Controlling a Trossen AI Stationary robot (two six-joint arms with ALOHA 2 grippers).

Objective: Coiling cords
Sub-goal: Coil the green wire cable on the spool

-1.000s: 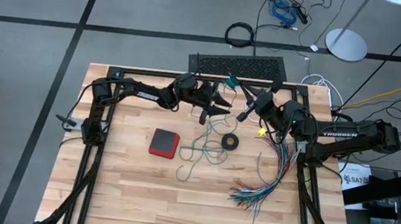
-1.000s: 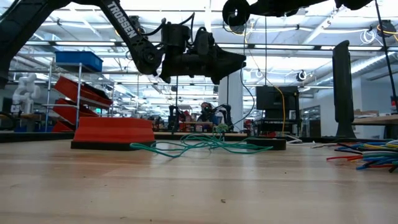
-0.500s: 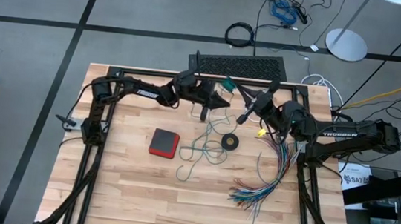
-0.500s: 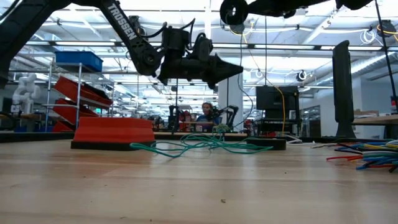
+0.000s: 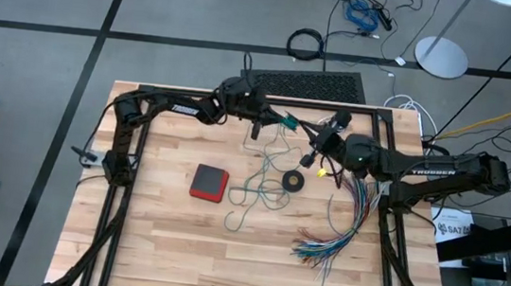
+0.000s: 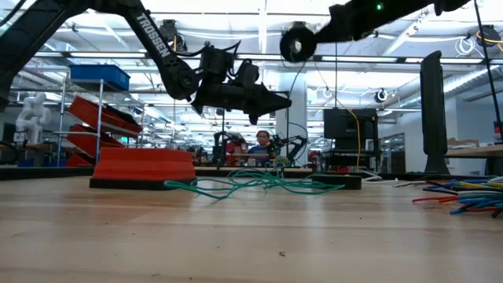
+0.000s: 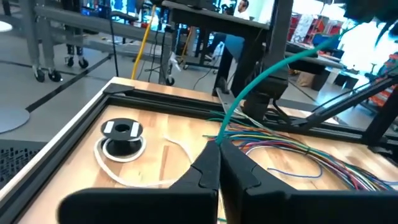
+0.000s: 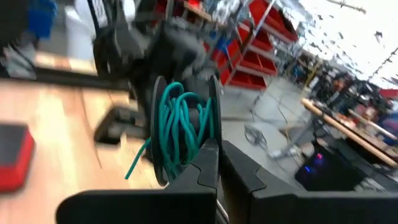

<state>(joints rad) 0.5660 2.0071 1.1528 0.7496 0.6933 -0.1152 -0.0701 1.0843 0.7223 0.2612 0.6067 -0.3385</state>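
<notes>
The teal-green cord (image 5: 264, 186) lies in loose loops on the table, and one strand rises to both grippers. My left gripper (image 5: 257, 127) hovers over the far middle of the table, shut on that strand. Just to its right my right gripper (image 5: 319, 144) is shut on a black spool (image 8: 183, 127) with teal cord wound on it, held high above the table (image 6: 295, 43). The white cord (image 7: 146, 180) lies on the table, joined to a small round black-and-white piece (image 7: 121, 133) near the table's frame. My left gripper pinches a single strand of the teal cord (image 7: 219, 138) at the free ends of its two fingers. From there the strand runs on, nearly straight, toward my right arm (image 7: 292, 59). The held stretch is clear of the table. My right gripper grips the spool at the lower edge of a black flange (image 8: 210, 138), between its two shut fingers. The spool is lifted clear of the table, its wound teal cord (image 8: 180, 124) facing the wrist camera. A loose strand (image 8: 138, 163) hangs off it.
A red box (image 5: 209, 183) sits left of the teal loops and a small black tape ring (image 5: 295, 181) right of them. A fanned bundle of multicoloured wires (image 5: 341, 230) covers the right side. A black perforated mat lies on the floor beyond the far edge.
My left gripper has shut on the teal strand and drawn back toward the table's far left. My right gripper has come down a little with the spool and shifted slightly left.
</notes>
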